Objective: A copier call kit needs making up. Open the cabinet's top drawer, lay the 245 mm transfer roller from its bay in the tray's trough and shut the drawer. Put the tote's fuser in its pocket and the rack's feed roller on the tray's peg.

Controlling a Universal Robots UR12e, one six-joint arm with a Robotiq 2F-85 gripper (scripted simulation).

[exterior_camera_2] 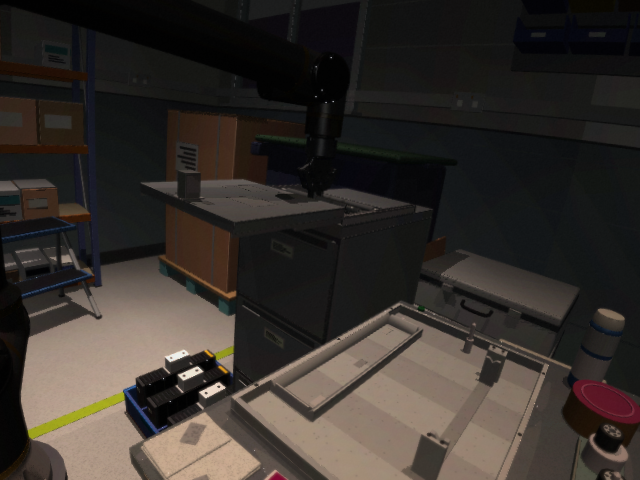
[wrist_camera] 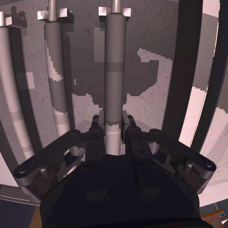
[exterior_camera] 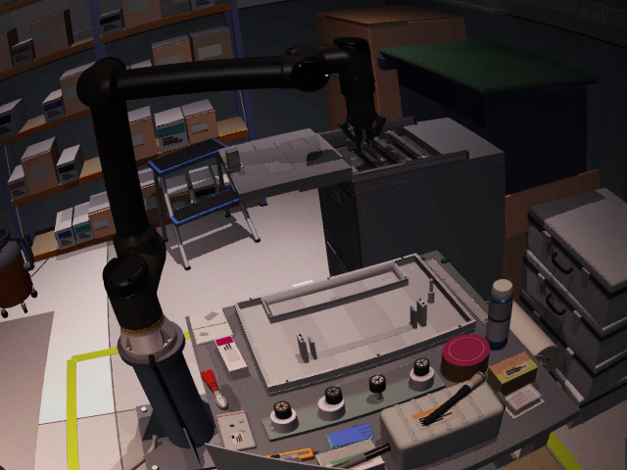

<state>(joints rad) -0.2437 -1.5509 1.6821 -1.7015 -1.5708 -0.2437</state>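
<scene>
The grey transfer roller (wrist_camera: 114, 70) is lifted just out of its bay in the cabinet's open top drawer (exterior_camera: 377, 146), gripped near its middle by my closed gripper (wrist_camera: 113, 125) (exterior_camera: 363, 146) (exterior_camera_2: 314, 192). Two more rollers (wrist_camera: 55, 70) lie in bays beside it, one at the frame's left edge. The grey tray (exterior_camera: 349, 318) sits on the bench in front of the cabinet, with its long trough (exterior_camera: 337, 291) (exterior_camera_2: 351, 364) empty and a thin peg (exterior_camera: 431, 291) near its far right corner. The rack (exterior_camera: 349, 399) with several feed rollers stands in front of the tray.
The drawer's dark side rail (wrist_camera: 183, 70) runs close to the right of my fingers. A grey work surface (exterior_camera: 283, 162) juts out left of the cabinet. A blue tote (exterior_camera_2: 173, 385) sits on the floor. Cases (exterior_camera: 577, 273), a can (exterior_camera: 465, 356) and a bottle (exterior_camera: 500, 313) crowd the bench's right.
</scene>
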